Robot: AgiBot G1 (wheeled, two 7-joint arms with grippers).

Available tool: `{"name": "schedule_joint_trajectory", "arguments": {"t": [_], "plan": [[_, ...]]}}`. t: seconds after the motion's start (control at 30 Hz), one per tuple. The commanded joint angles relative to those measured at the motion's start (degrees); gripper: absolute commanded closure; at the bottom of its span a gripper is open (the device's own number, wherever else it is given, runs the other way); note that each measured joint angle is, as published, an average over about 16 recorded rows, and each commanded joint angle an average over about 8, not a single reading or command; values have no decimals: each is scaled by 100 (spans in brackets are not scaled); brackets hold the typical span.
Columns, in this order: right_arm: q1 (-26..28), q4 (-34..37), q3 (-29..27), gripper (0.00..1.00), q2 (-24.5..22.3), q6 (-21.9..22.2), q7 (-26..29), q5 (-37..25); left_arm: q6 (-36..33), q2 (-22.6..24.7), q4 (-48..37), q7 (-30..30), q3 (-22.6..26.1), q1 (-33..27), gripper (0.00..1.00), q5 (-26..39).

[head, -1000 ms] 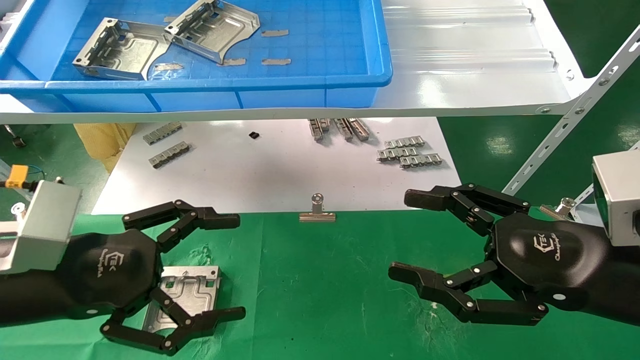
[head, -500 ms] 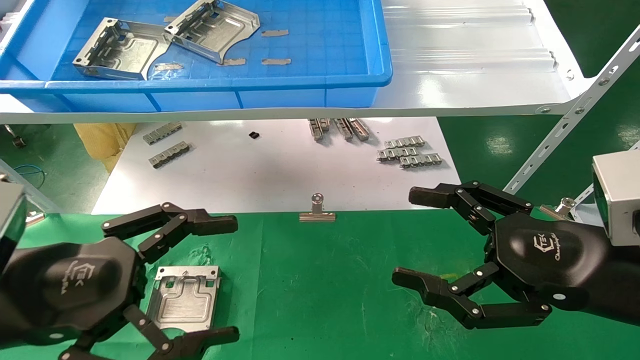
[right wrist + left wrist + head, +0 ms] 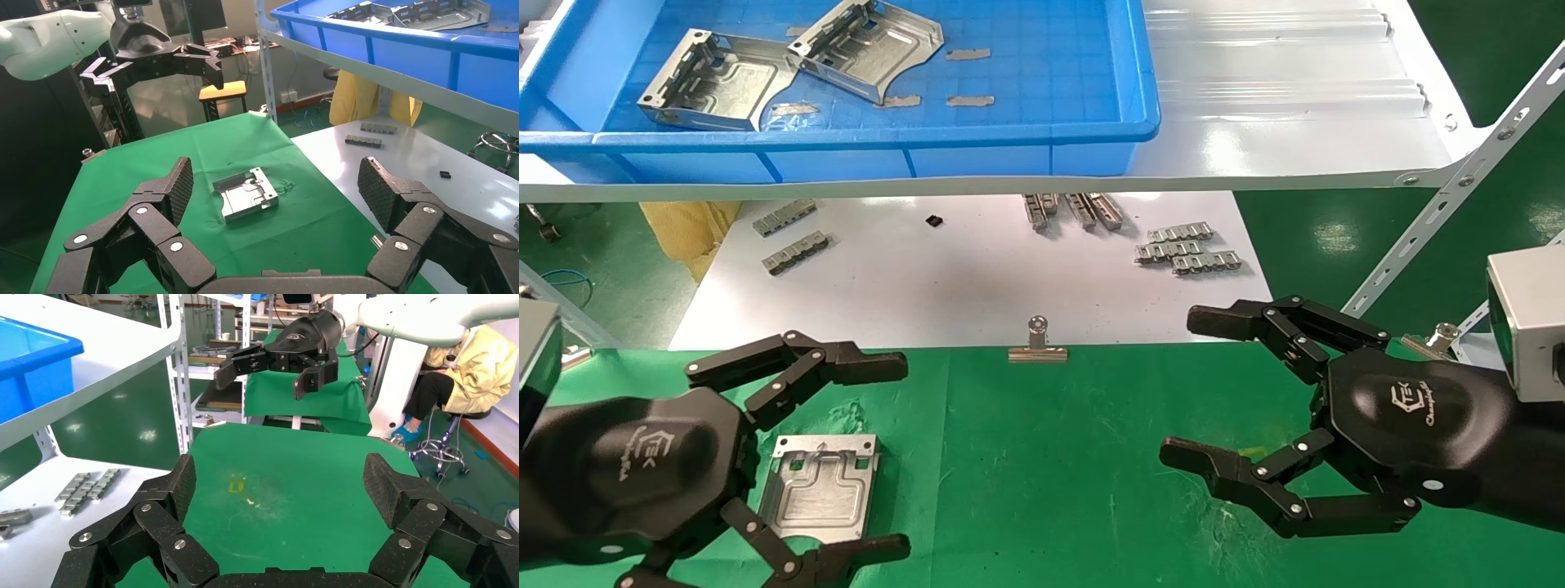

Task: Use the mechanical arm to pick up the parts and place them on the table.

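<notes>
One silvery part [image 3: 820,487] lies flat on the green cloth table [image 3: 1042,457], at the near left. My left gripper [image 3: 893,457] is open and empty, with the part lying between its spread fingers, untouched. The part also shows in the right wrist view [image 3: 245,197]. My right gripper [image 3: 1185,385] hovers open and empty over the cloth at the right. Two more parts [image 3: 715,82] [image 3: 870,45] lie in the blue tray [image 3: 1009,135] on the shelf. In the left wrist view my left gripper [image 3: 281,484] has only bare cloth between its fingers.
A white board [image 3: 968,278] behind the cloth carries small grey linked strips [image 3: 1185,249] [image 3: 793,237]. A binder clip [image 3: 1037,343] sits at the cloth's far edge. A white shelf [image 3: 1295,106] overhangs the board, with a slanted perforated bracket [image 3: 1451,204] at the right.
My left gripper has drawn back toward the near left, uncovering the part, which stays flat on the cloth. My right gripper has shifted slightly right. Nothing has moved in the last half second.
</notes>
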State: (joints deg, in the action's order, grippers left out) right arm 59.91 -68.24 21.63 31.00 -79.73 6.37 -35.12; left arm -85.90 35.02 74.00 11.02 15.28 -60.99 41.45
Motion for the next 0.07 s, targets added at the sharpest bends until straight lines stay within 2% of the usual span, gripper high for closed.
{"name": "schedule_joint_trajectory", "arguments": {"t": [0.03, 0.07], "plan": [[0, 0, 0, 0, 0, 0, 0, 0, 6, 0, -12, -9, 22, -16, 0, 11], [0, 0, 0, 0, 0, 0, 0, 0, 7, 0, -14, -10, 24, -18, 0, 12]]}}
